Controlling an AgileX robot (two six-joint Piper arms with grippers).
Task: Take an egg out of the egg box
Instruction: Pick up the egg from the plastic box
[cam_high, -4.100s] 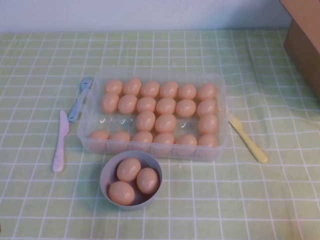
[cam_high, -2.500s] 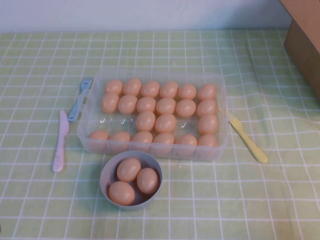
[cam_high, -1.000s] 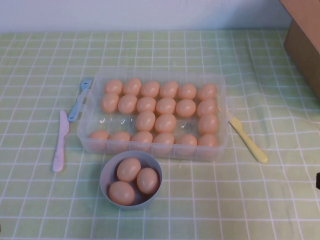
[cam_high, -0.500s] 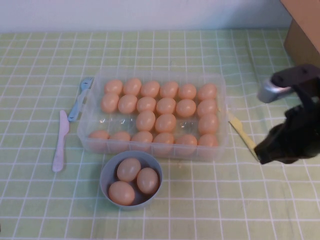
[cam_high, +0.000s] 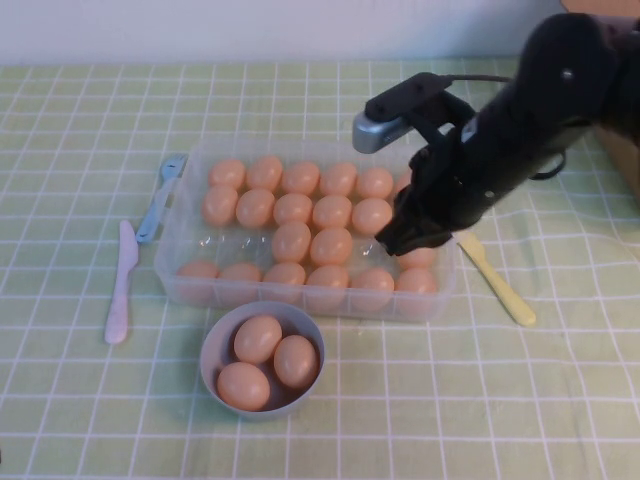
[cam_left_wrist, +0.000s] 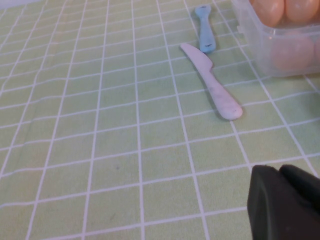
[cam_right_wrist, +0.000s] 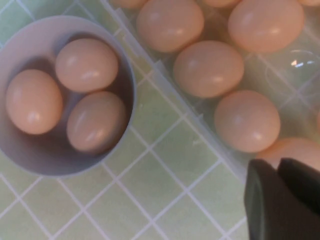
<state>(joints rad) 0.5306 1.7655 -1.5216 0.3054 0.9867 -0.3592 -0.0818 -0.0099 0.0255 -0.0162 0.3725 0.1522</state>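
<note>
The clear plastic egg box (cam_high: 300, 151) holds several peach-orange eggs, such as the egg (cam_high: 372, 216) right beside my right gripper's tip. My right gripper (cam_high: 393, 243) hangs over the right side of the box, fingers together and holding nothing. It hides some eggs in the right-hand column. In the right wrist view the right gripper (cam_right_wrist: 278, 166) is above the box's near wall (cam_right_wrist: 185, 117), next to an egg (cam_right_wrist: 247, 120). My left gripper (cam_left_wrist: 279, 171) shows only in the left wrist view. It is shut and empty, low over the cloth, left of the box (cam_left_wrist: 280, 47).
A grey-blue bowl (cam_high: 214, 338) with three eggs stands in front of the box and also shows in the right wrist view (cam_right_wrist: 30, 166). A pink knife (cam_high: 120, 285) and a blue fork (cam_high: 160, 198) lie left of the box. A yellow knife (cam_high: 500, 285) lies right. A brown cardboard box (cam_high: 625, 160) is at the far right.
My right arm has come in from the right edge and swung left and forward, from beside the yellow knife to over the box's right side. Eggs and bowl have not moved.
</note>
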